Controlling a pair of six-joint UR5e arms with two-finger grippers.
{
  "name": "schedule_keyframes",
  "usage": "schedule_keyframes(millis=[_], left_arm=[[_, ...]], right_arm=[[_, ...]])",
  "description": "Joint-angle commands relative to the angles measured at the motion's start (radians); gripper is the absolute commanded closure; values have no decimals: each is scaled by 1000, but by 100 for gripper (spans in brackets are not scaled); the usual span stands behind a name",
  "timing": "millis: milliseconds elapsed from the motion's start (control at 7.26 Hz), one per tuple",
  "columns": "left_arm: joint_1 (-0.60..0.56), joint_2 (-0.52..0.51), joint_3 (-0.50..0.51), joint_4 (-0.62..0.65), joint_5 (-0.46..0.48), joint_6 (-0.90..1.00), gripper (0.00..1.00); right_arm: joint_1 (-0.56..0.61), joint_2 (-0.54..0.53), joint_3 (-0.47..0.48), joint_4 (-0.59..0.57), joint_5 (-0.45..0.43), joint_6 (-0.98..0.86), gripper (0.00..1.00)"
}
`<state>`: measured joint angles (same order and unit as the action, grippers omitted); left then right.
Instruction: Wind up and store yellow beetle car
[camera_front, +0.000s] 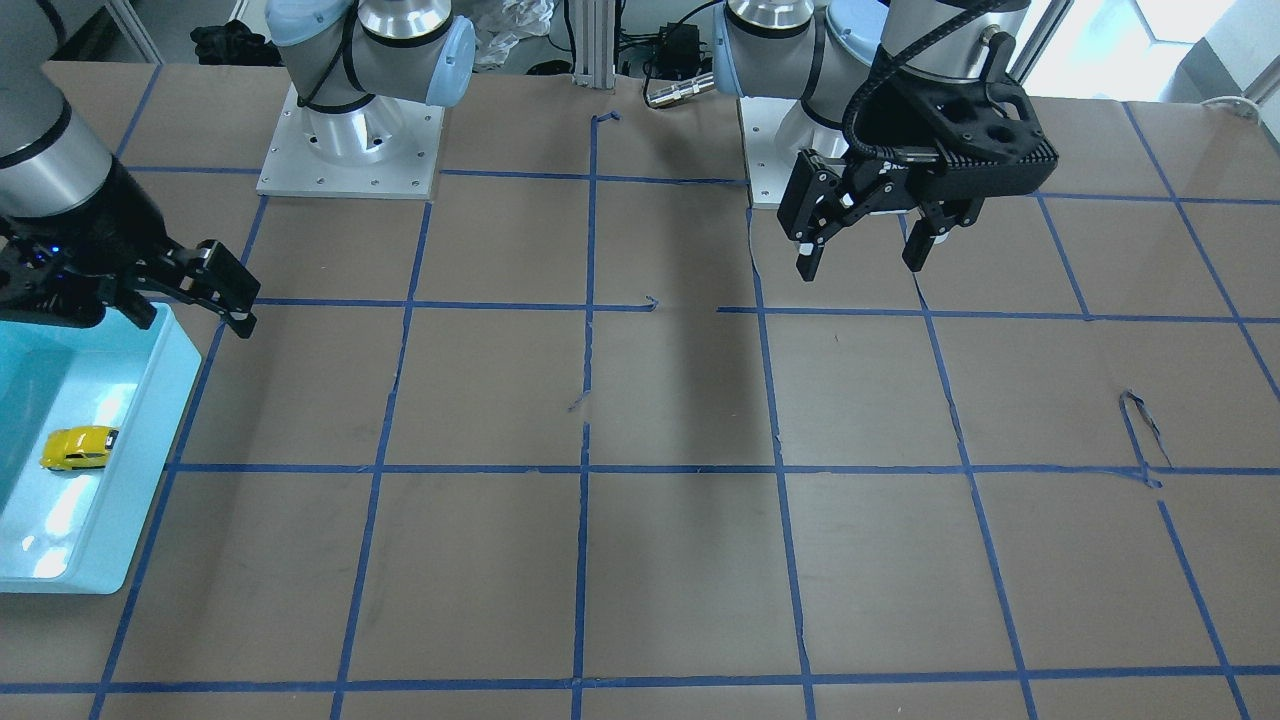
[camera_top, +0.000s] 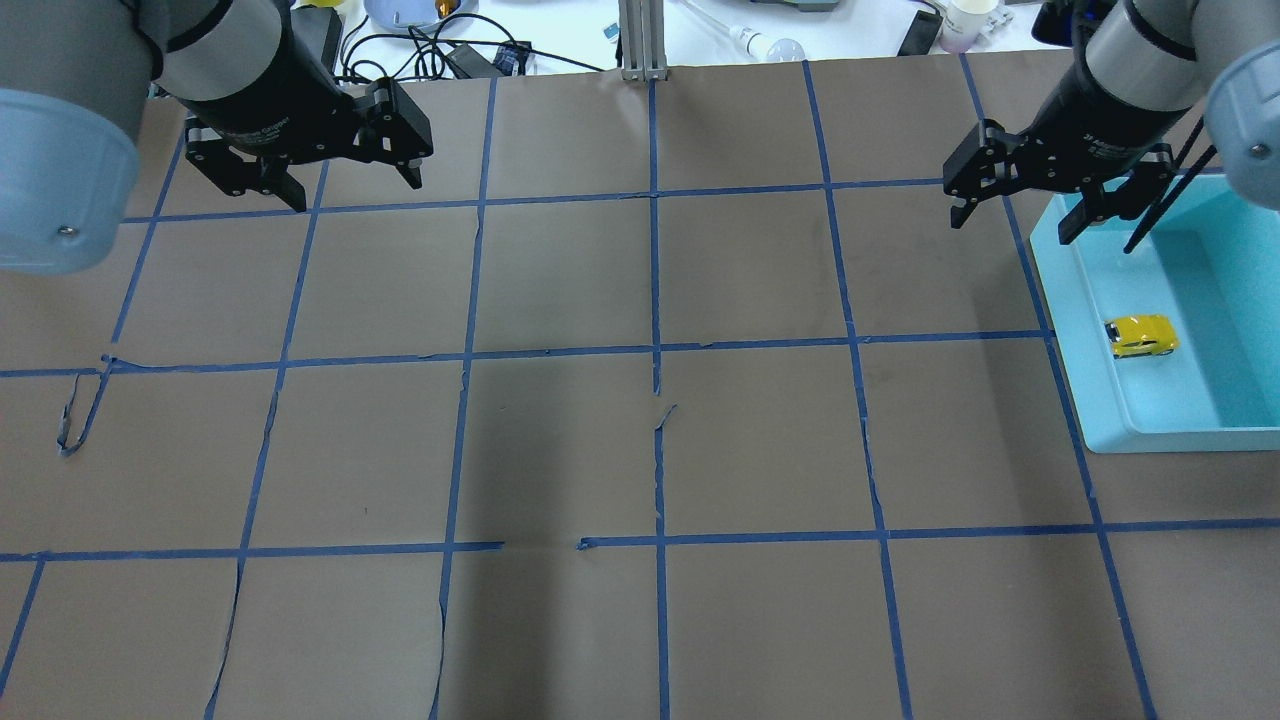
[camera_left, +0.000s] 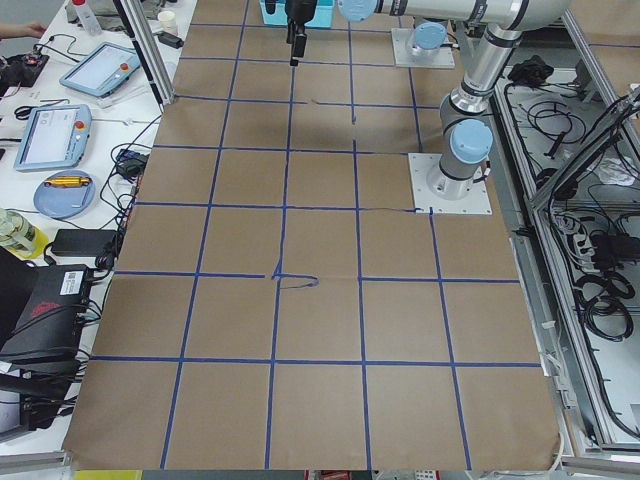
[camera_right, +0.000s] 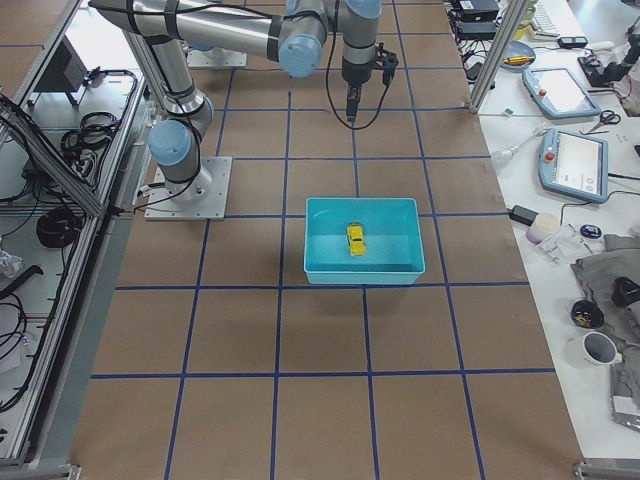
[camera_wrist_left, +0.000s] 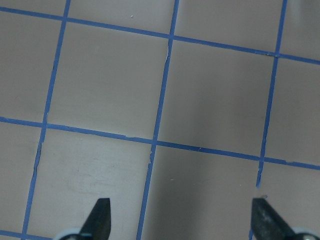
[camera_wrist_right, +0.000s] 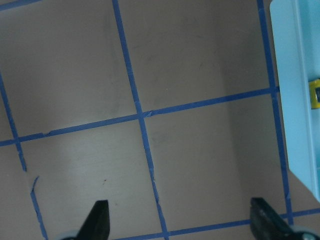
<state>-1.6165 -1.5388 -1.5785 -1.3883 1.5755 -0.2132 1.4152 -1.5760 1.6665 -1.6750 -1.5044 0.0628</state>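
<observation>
The yellow beetle car (camera_top: 1140, 335) lies on the floor of a turquoise bin (camera_top: 1065, 320) at the robot's right end of the table. It also shows in the front view (camera_front: 80, 448) and the right side view (camera_right: 355, 238), and as a yellow sliver in the right wrist view (camera_wrist_right: 315, 94). My right gripper (camera_top: 1012, 225) hovers open and empty near the bin's inner side, apart from the car. My left gripper (camera_top: 355, 192) hangs open and empty above the table on the far left. It also shows in the front view (camera_front: 865, 245).
The table is brown paper with a blue tape grid (camera_top: 655, 360). Both arm bases (camera_front: 350, 150) stand on the robot's side. Cables, cups and tablets lie on the bench (camera_top: 480, 50) beyond the table's far edge. The bin's rim (camera_front: 150, 430) stands above the table.
</observation>
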Motion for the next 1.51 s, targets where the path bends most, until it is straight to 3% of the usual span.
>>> schedule_keyframes(millis=[0,413,1377], left_arm=[[1,-1,0,0,-2,0,0],[3,-1,0,0,-2,0,0],[4,-1,0,0,0,0,0]], right_arm=[[60,-29,4,41,-69,97,0],[117,-29,1,38,-74,95,0],[116,-42,10,44,-69,75,0]])
